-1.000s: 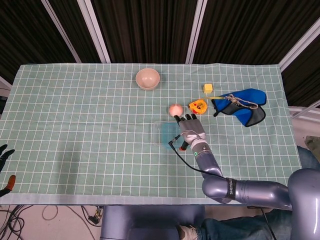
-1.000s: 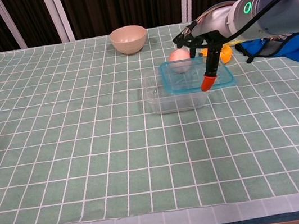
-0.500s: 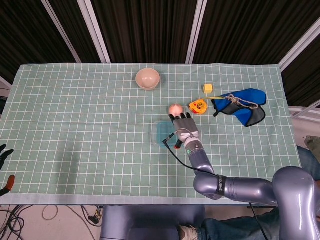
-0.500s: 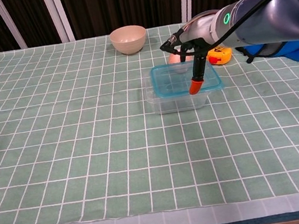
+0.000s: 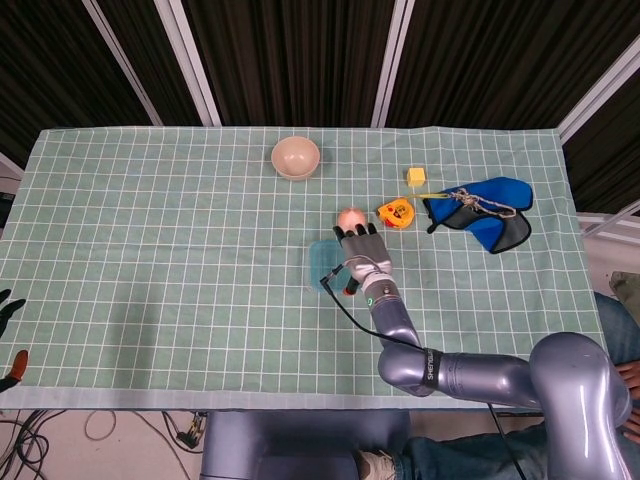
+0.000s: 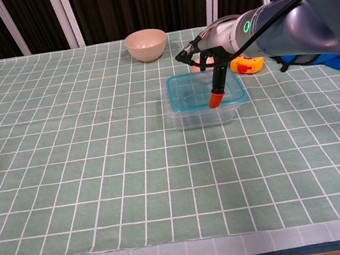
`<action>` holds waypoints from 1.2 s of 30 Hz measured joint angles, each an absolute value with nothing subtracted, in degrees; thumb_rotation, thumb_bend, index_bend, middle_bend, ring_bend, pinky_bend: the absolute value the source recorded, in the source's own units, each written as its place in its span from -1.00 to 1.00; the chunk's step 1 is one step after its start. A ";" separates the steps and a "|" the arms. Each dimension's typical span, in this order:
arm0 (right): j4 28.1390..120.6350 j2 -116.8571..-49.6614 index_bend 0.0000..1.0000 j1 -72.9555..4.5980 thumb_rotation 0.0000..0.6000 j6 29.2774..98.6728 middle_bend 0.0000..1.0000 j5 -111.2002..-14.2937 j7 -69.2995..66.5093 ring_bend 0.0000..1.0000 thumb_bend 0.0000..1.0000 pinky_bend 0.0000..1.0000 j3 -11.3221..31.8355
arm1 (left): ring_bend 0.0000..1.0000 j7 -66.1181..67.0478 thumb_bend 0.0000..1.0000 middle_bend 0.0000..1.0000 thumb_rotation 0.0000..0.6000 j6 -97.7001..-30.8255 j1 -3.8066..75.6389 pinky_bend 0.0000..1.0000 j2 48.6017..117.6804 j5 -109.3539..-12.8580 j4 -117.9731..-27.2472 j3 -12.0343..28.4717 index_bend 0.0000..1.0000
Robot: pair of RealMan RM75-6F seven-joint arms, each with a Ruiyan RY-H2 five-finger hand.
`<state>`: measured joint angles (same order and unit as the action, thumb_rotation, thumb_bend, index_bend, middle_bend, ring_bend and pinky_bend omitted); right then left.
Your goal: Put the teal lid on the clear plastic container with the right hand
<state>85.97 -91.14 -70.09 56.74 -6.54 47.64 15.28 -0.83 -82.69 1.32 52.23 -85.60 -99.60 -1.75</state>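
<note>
The green checked tablecloth is filling most of both views. In the head view the right arm is sweeping in from the lower right corner, and the right hand is sitting just below centre, fingers pointing up the frame and lying side by side. From above, that hand is covering most of the teal lid; only a strip of teal is peeking out on its left. The chest view is giving the better look: the lid is lying across the top of the clear plastic container, right of centre, with the thumb, orange at its tip, pointing down onto the lid's surface. Whether the hand is clamping the lid or only pressing on it, I cannot tell; the other fingers are hidden behind the hand in this view.

The blue glove is lying at the right of the head view, cut off at the chest view's right edge. The beige bowl is standing upper centre. The orange tape measure is showing whole from above, half hidden from the chest. The pink ball is just above the fingertips. The yellow cube is appearing only from above. The left hand is barely peeking in at the lower left edge, too cropped to read.
</note>
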 measured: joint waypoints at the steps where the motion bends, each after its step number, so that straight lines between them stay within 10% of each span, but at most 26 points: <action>1: 85.75 -91.26 -0.85 -70.16 1.00 56.72 -0.17 -6.43 47.71 -0.83 -0.77 -1.00 15.29 | -1.00 -0.86 -0.08 -1.00 1.00 -82.67 1.31 -1.00 52.22 -85.56 -99.59 -1.76 -0.79; 36: 85.58 -95.92 -0.84 -71.44 1.00 65.32 -0.17 -2.61 53.44 -0.82 -0.77 -1.00 18.37 | -1.00 -1.87 -0.08 -1.00 1.00 -82.02 1.42 -1.00 51.72 -85.35 -99.83 -1.90 -0.79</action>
<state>85.58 -95.92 -71.44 65.32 -2.61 53.44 18.37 -1.87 -82.02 1.42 51.72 -85.35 -99.83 -1.90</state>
